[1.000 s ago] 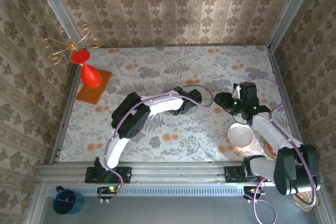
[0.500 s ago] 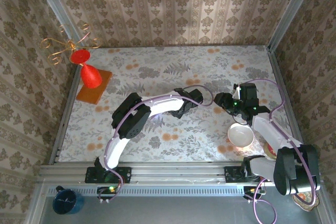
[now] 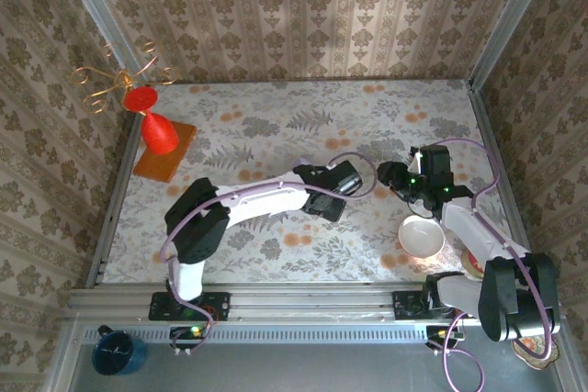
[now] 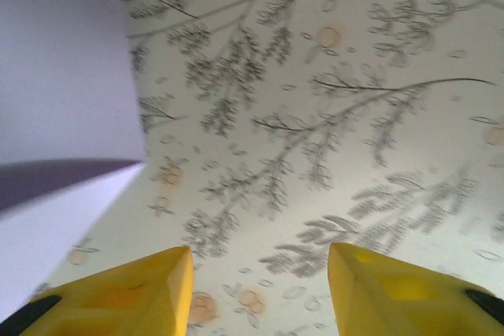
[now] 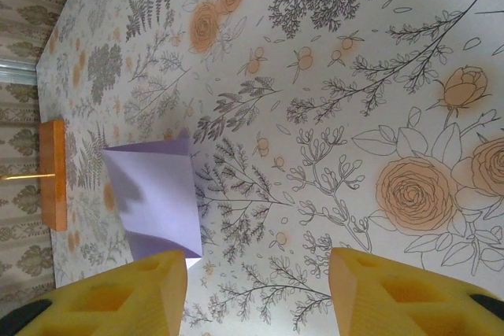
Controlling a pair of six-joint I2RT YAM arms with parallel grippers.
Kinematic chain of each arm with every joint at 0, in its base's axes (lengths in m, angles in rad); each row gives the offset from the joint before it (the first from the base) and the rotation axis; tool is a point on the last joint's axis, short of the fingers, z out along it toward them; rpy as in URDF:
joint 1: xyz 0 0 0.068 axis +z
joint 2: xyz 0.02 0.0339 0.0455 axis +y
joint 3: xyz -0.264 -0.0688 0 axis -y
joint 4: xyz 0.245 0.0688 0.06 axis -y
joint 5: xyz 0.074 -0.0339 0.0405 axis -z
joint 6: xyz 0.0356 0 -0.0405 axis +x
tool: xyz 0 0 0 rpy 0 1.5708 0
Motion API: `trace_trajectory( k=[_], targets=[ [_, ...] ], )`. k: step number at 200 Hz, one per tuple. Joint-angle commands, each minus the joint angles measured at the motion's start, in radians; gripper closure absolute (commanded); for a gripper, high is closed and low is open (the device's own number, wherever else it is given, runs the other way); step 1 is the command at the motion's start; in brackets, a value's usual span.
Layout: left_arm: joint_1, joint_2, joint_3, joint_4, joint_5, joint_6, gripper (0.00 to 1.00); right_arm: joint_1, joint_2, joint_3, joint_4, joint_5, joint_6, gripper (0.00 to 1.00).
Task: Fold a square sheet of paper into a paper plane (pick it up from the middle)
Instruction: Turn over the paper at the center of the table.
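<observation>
Paper lies upper left of the spread, empty left claw, just beside it; we judge the right claw, likewise spread and empty, farther off.

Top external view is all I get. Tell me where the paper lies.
Observer: From the right wrist camera, the paper lies on the table, bent along a crease rather than flat.
Operator: Report the left claw.
Observer: The left claw is open, with bare table between its fingers. The paper sits off to one side, at the left edge of that camera's picture.
</observation>
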Motion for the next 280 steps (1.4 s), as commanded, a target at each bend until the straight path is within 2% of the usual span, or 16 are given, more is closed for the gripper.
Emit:
trace_trajectory(
  k=[1,40,65,99,130,167,216,280],
  targets=[
    [0.031,-0.086,-0.085,0.118,0.131,-0.059,0.5,-0.007,0.016,0.003,0.03,0.009,0.013,0.46],
    [0.16,-0.214,-0.278,0.233,0.138,-0.087,0.48,-0.004,0.036,-0.011,0.071,-0.018,0.023,0.46],
    [0.247,-0.24,-0.354,0.301,0.188,-0.095,0.47,0.004,0.051,-0.015,0.089,-0.025,0.034,0.46],
    [0.311,-0.203,-0.357,0.341,0.245,-0.082,0.48,0.014,0.066,-0.015,0.101,-0.028,0.047,0.46],
    [0.353,-0.181,-0.36,0.352,0.229,-0.071,0.48,0.023,0.076,-0.017,0.103,-0.028,0.046,0.46],
    [0.398,-0.147,-0.377,0.393,0.27,-0.08,0.48,0.057,0.112,-0.009,0.099,-0.036,0.04,0.46],
    [0.418,-0.107,-0.428,0.436,0.296,-0.129,0.49,0.166,0.177,0.019,0.087,-0.02,0.07,0.46],
    [0.456,-0.119,-0.524,0.52,0.37,-0.233,0.49,0.402,0.361,0.106,0.131,0.024,0.22,0.48]
  ],
)
